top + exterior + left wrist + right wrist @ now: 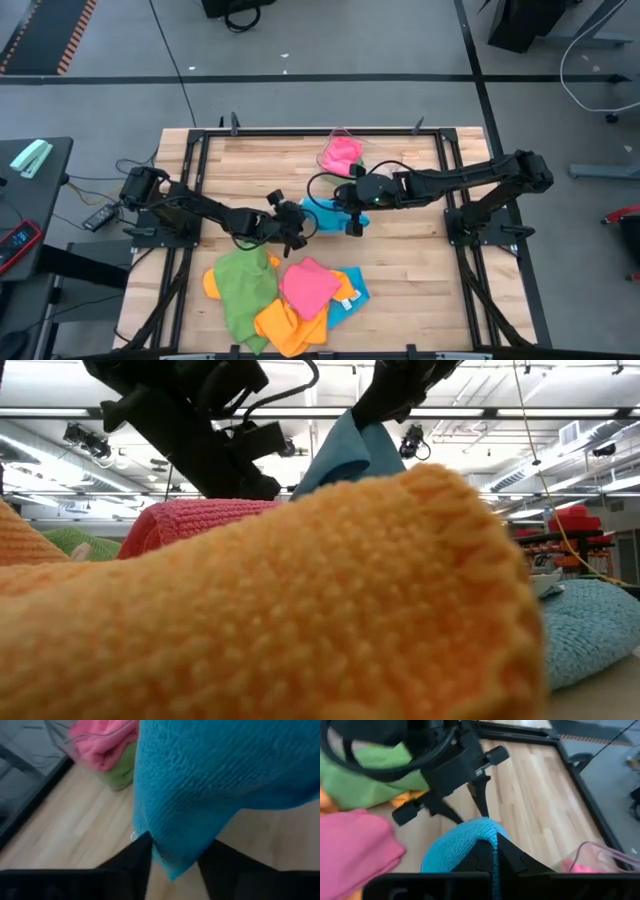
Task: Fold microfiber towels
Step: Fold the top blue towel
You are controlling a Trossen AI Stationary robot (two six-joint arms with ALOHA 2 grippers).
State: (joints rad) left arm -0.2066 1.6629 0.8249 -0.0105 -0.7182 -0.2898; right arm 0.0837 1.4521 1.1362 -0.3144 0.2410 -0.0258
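A sky-blue microfiber towel hangs over the middle of the table between my two grippers. My right gripper is shut on its upper part. My left gripper comes from the table's left, and its two fingers stand on either side of the towel's lower corner. More towels lie heaped by the near edge: green, pink, orange and blue. In the low view the orange towel hides the hanging towel's lower part. My left gripper has the blue towel's hanging lower corner between its two fingers, which slant downward from the table's left. The corner's tip pokes out past the fingers, above the bare wood. One layer or several, I cannot tell. My right gripper pinches a bunched upper edge of the blue towel between its two shut fingers, slanting down from the table's right. The towel droops slack from the fingers, clear of the table where it shows.
A clear plastic tray at the far middle holds a folded pink towel on a green one. A black metal frame borders the wooden table. Bare wood lies right of the heap.
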